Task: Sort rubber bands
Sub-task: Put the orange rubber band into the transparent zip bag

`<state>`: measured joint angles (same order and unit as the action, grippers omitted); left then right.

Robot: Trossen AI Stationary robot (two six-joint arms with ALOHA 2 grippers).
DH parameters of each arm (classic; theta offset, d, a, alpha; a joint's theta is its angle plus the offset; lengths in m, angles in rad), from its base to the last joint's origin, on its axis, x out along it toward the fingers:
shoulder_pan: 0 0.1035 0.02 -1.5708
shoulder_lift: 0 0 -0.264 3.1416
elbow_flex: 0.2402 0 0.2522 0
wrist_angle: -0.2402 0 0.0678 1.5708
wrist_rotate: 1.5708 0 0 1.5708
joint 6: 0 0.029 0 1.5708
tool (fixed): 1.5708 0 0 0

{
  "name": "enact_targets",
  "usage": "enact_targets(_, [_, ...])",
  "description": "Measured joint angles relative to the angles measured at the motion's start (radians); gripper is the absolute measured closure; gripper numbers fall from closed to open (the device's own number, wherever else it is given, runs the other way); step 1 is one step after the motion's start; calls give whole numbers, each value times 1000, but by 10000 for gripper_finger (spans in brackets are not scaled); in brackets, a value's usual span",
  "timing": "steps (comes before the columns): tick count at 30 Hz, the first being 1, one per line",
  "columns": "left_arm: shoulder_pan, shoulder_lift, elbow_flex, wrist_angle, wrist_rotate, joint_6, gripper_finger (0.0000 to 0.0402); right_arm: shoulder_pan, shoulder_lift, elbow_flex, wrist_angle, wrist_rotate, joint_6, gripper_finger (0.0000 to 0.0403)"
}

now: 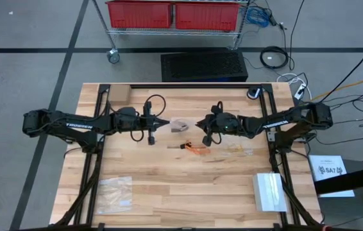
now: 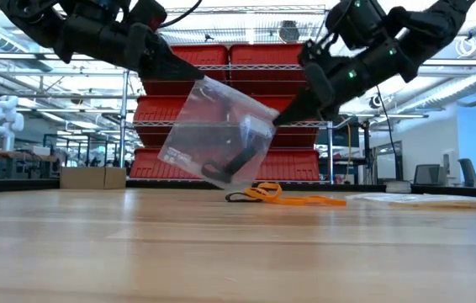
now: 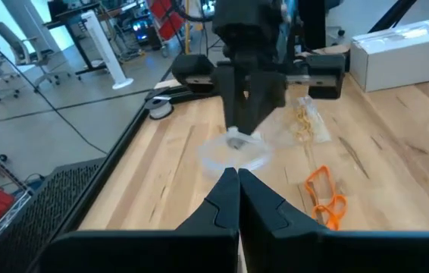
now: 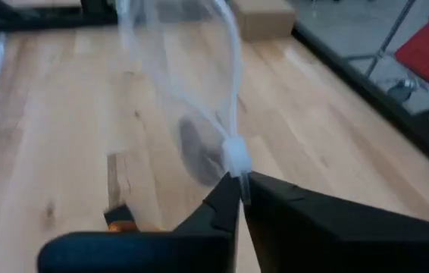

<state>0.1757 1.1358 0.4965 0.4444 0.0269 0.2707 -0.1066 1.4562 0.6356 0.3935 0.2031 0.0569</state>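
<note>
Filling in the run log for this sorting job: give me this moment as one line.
left gripper: shut on clear bag | right gripper: shut on bag's other edge | bag: lifted, black bands inside | orange bands: on table

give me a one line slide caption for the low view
Both grippers, left and right, hold a clear bag of black rubber bands above orange bands on the table.
</note>
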Motion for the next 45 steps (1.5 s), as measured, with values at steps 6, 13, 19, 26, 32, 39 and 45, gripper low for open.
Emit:
enact_targets(6, [0, 0, 0, 33, 26, -3, 402, 3, -19, 60, -21, -24, -53, 400])
enact_targets(13, [-1, 22, 0, 77, 45, -12, 402, 3, -18, 113, -77, -24, -77, 402])
enact_targets(19, [-2, 78, 0, 115, 42, 0, 402, -5, -18, 123, -116, -20, -77, 402])
enact_targets(26, [2, 57, 0, 85, -5, 6, 402, -2, -80, 123, -231, -20, -42, 374])
enact_targets(32, [2, 43, 0, 61, -34, 15, 402, 38, -160, 123, -377, -22, 86, 310])
enact_targets(39, [2, 44, 0, 61, -40, 24, 402, 114, -142, 123, -445, -53, 257, 241])
enact_targets(45, [2, 44, 0, 59, -71, 24, 402, 142, -125, 120, -440, -48, 345, 208])
